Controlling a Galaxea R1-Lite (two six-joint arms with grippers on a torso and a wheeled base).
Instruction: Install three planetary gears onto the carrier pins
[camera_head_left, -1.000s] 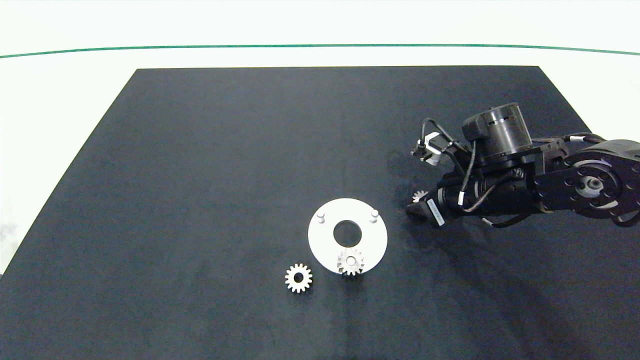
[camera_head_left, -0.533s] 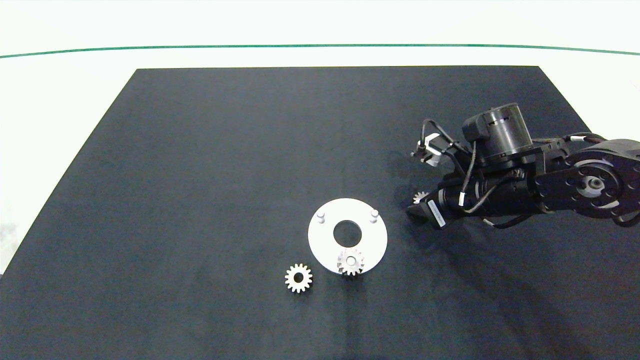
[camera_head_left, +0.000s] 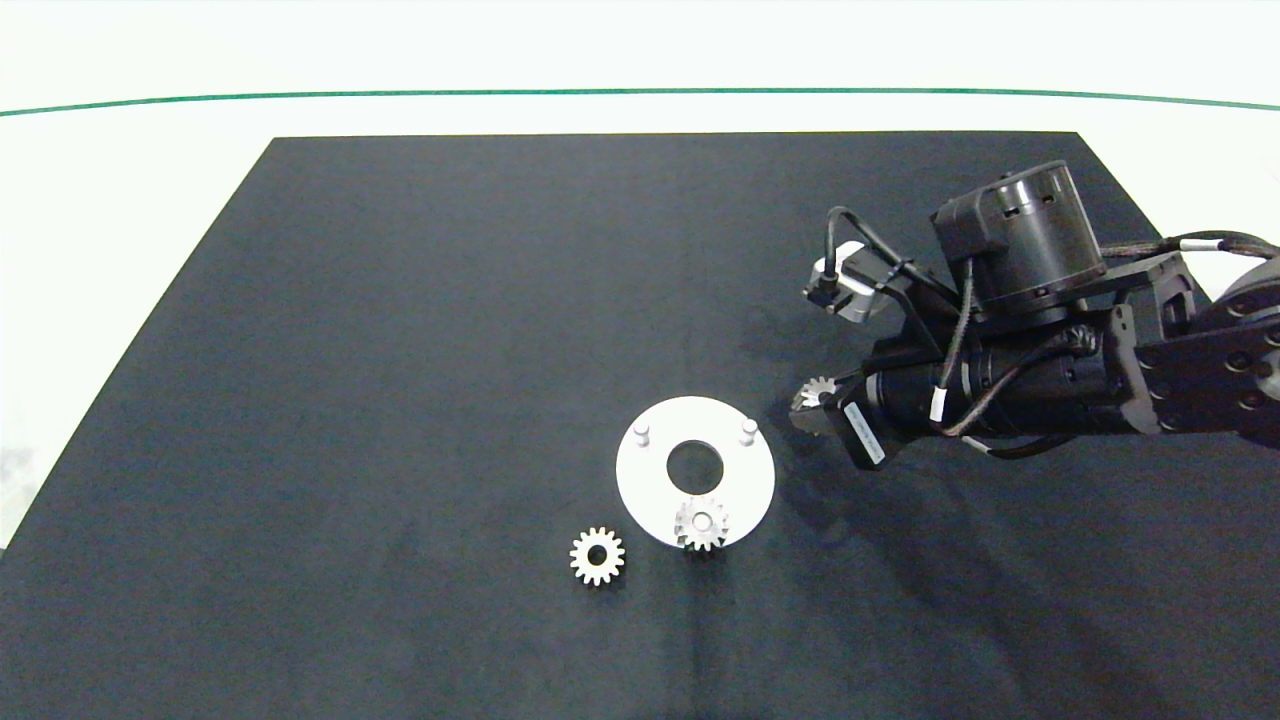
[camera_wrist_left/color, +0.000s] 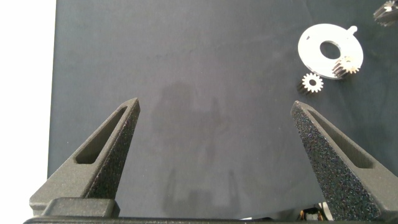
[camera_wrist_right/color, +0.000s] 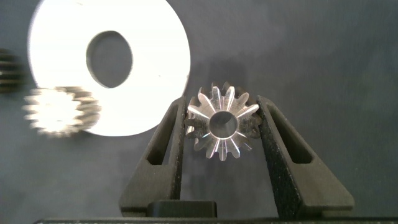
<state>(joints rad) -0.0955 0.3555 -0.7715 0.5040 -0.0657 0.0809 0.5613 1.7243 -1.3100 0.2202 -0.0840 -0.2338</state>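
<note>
Planetary gear (camera_wrist_right/color: 222, 124) clamped between the right gripper's (camera_wrist_right/color: 221, 127) jaws, just beside the white disc (camera_head_left: 640, 480).

Head cam: we look steeply down from above on the whole black rectangular mat (camera_head_left: 450, 350). Left wrist cam: high and far back, facing down over the mat. Right wrist cam: very close. All three share the flat white round disc (camera_head_left: 650, 490) (camera_wrist_left/color: 314, 45) (camera_wrist_right/color: 155, 56).
</note>
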